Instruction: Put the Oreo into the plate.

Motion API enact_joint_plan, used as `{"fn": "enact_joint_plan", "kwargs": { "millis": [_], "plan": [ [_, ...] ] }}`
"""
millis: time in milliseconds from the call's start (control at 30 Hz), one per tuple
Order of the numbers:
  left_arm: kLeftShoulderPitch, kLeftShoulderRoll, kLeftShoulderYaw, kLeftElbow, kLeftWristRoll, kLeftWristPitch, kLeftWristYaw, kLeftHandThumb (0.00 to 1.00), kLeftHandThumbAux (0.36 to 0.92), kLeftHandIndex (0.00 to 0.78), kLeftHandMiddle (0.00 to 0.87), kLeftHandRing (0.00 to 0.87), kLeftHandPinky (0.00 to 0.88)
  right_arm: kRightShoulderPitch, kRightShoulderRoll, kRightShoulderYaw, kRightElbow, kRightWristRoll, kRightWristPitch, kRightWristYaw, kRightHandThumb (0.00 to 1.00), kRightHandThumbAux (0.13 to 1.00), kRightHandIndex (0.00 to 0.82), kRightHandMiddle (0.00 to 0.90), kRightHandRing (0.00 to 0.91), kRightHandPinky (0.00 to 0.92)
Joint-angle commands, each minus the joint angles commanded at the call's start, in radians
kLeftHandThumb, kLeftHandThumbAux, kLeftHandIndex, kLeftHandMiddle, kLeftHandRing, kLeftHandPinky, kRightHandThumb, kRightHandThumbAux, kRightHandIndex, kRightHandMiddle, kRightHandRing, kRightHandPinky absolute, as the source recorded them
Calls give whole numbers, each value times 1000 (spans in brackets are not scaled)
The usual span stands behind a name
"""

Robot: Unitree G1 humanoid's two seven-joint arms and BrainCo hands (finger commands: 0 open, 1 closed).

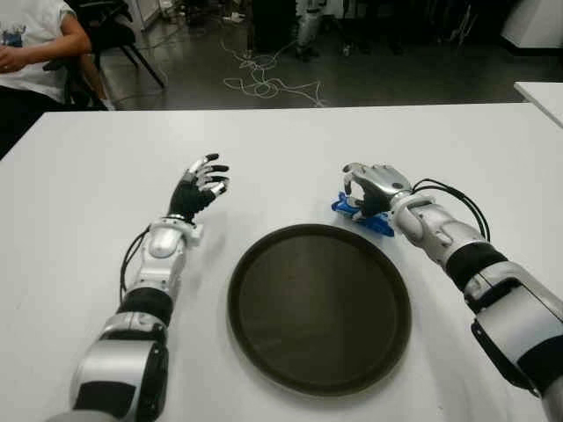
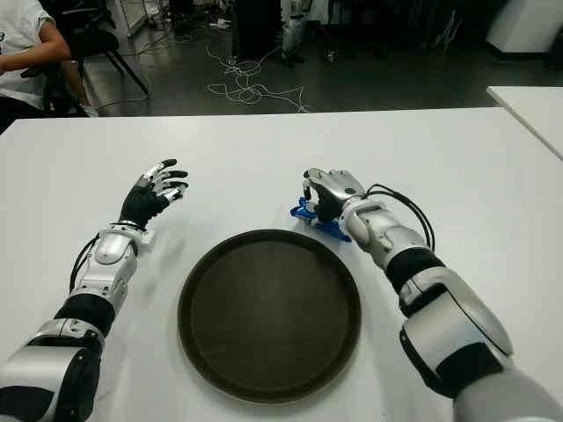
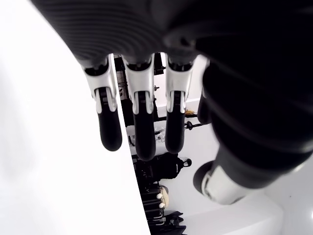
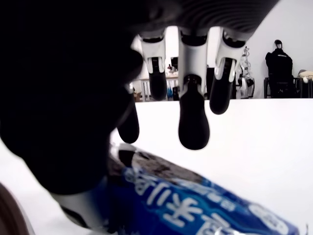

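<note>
While our right hand (image 1: pixel 374 186) hovers over the blue Oreo pack (image 1: pixel 362 216) lying on the table (image 1: pixel 281 141) just beyond the plate (image 1: pixel 319 308), fingers half-curled, gripping nothing, our left hand (image 1: pixel 201 186) sits left of the plate, fingers spread, empty.

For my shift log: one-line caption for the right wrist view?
Right hand hovering open-fingered over the blue Oreo pack on the white table, not yet grasped.
</note>
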Motion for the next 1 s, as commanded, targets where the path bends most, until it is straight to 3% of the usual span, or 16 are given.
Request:
{"fn": "enact_joint_plan", "kwargs": {
  "millis": [600,833,1000],
  "plan": [
    [3,1,-1,-4,4,-8,4,369,779,175,282,287,308,-12,-9,11,17,-24,-11,-63,139,877,553,688,689,673],
    [3,1,2,-4,0,3,2,375,788,166,277,279,296,-9,-31,4,-16,-24,-16,-94,134,881,550,702,705,690],
    [1,0,6,-1,-5,1,-7,384,790,163,275,277,303,-5,-38,2,-32,-23,-13,-104,116,892,519,670,675,653]
  ]
}}
